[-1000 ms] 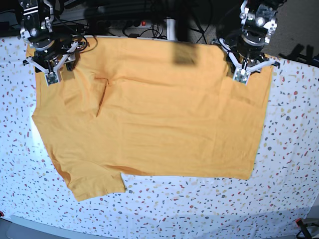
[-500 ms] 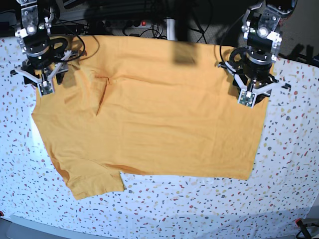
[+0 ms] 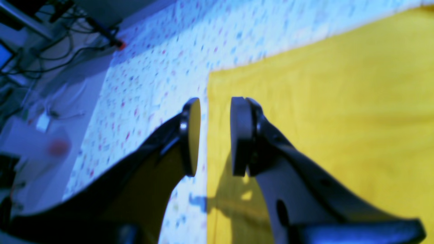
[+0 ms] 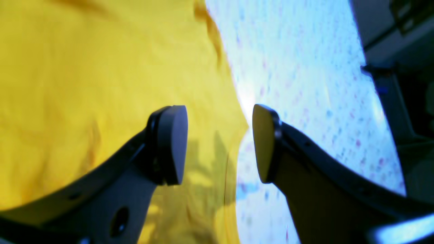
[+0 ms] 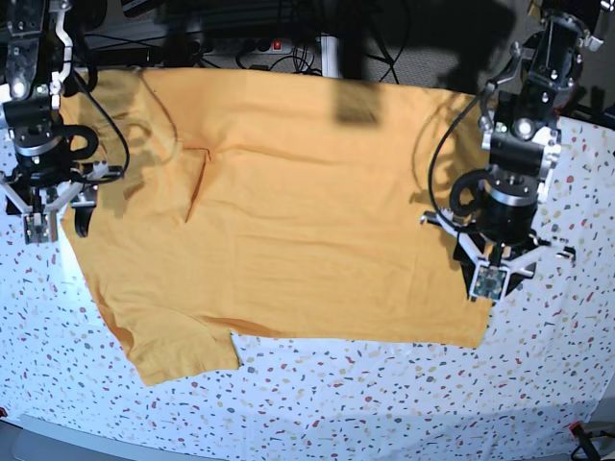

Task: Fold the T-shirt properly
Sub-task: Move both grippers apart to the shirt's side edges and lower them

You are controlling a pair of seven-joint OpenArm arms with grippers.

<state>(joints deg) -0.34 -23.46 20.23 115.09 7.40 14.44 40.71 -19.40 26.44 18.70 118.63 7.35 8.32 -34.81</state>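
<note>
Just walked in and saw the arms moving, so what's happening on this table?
A two-armed robot is working on folding an orange-yellow T-shirt, which lies flat on the speckled tablecloth. The far side, with its sleeve, is already folded in over the body. The left gripper hangs over the shirt's side edge, near a corner; the right gripper hangs at the opposite edge. Both have their fingers apart and hold nothing, the left's gap being narrower.

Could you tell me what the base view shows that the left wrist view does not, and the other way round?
Only the base view shows the whole T-shirt, its sleeve and the right gripper. Only the left wrist view shows the left gripper close up, jaws apart with nothing between them, straddling the shirt's side edge. Both show the shirt, the tablecloth and the left gripper.
</note>
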